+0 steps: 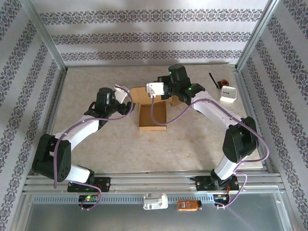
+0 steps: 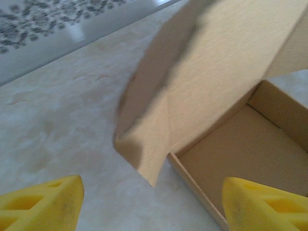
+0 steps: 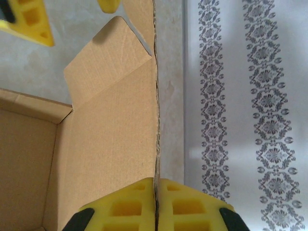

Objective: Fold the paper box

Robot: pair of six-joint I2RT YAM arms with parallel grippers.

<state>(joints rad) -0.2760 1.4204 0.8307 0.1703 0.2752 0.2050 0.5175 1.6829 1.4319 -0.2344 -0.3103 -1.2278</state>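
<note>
straight ahead of the released left pincer point(image 2: 153, 208) stands the side flap point(image 2: 144, 144) of the paper box point(image 2: 260, 144), nearest that arm. the right pincer point(image 3: 156, 195) clenches the lid point(image 3: 115, 144) by its edge.

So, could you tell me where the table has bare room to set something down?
The widest bare table is the strip from the box to the near edge; the far left corner is free too. Crowded: around the box, with the open left gripper beside it and the right gripper shut on its flap. A white open container sits far right.
</note>
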